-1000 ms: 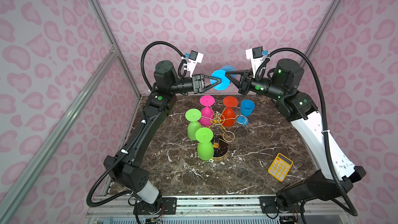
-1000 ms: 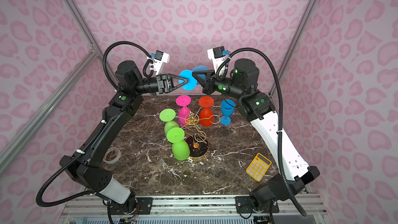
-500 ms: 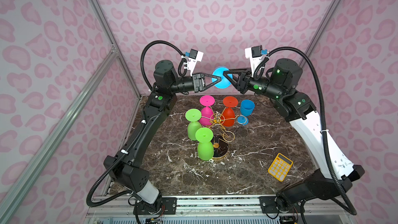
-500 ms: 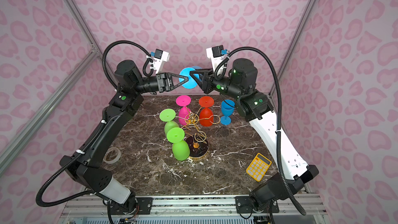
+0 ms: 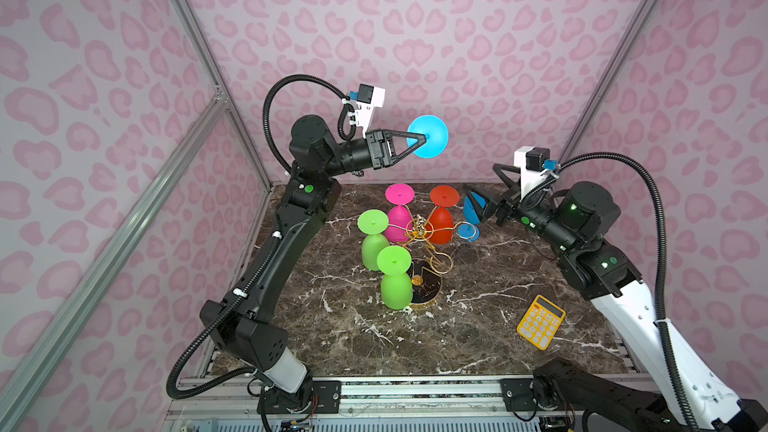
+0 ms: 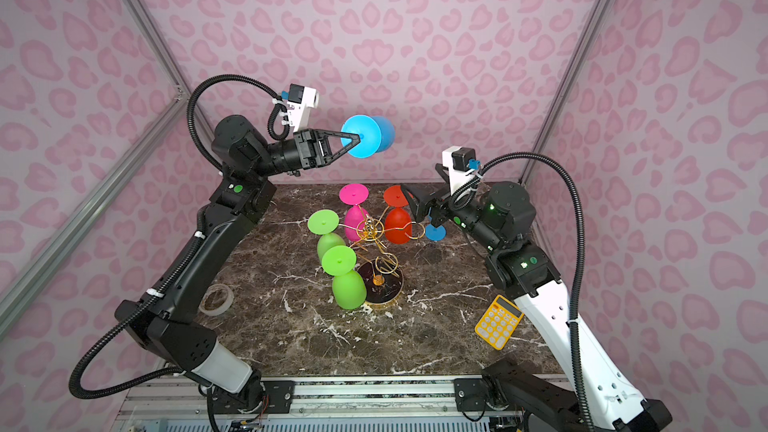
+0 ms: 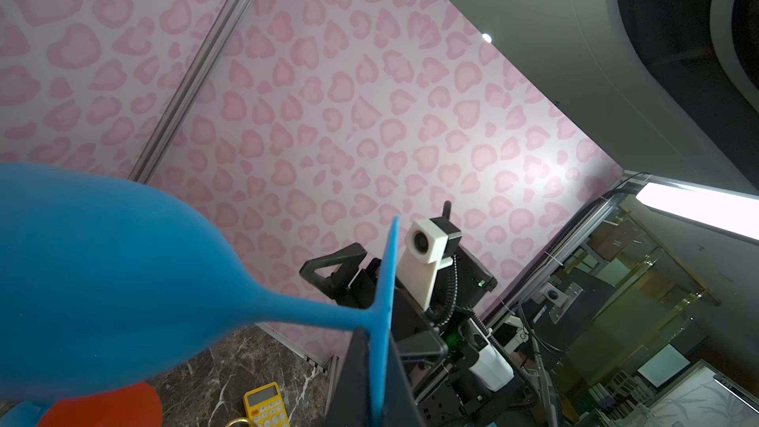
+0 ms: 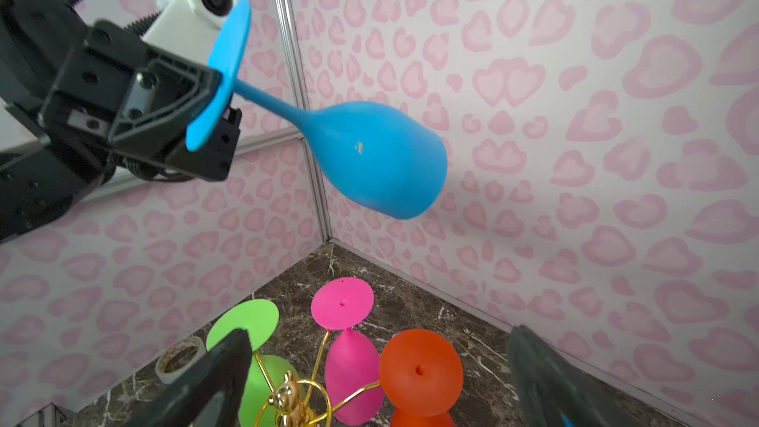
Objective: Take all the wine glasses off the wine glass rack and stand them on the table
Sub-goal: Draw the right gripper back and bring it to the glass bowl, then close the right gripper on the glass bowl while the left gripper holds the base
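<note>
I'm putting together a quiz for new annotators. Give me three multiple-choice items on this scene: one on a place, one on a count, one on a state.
1. Where is the yellow calculator? A) against the back wall B) flat on the table near the right arm C) under a glass
2. How many green wine glasses are there? A) one B) two C) four
3. How is the right gripper? A) open B) shut on a pink glass C) shut on the calculator

1 B: it lies on the marble beside the right arm.
2 B: two green ones sit foot-up at the wine glass rack.
3 A: its fingers are spread wide in the right wrist view. Only the left gripper holds a glass, the blue wine glass.
</note>
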`<act>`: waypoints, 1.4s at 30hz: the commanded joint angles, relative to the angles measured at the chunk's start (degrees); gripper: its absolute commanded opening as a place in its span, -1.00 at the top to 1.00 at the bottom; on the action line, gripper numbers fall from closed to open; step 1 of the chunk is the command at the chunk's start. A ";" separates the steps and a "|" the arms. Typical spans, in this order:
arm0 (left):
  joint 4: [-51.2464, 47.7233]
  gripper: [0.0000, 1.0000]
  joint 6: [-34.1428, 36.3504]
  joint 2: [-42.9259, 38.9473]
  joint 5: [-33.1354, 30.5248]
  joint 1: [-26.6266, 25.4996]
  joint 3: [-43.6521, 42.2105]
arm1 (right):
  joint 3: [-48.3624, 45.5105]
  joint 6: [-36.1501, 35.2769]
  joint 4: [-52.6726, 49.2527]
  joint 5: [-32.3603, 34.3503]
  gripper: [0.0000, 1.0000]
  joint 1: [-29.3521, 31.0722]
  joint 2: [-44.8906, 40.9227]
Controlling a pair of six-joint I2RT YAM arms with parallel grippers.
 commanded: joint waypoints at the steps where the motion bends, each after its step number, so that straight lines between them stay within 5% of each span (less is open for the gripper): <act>1: 5.31 0.92 -3.57 -0.71 -0.40 0.02 0.51 | -1.94 -7.01 11.39 1.11 -0.96 0.05 1.32; 15: 4.50 0.92 -3.92 -0.90 -2.71 0.02 -0.35 | 3.46 -12.57 26.70 -5.61 -0.96 0.17 14.78; 42: 5.73 0.92 -5.06 -3.56 -3.86 0.02 -2.84 | 22.91 -16.92 25.53 -7.13 -0.93 4.36 33.70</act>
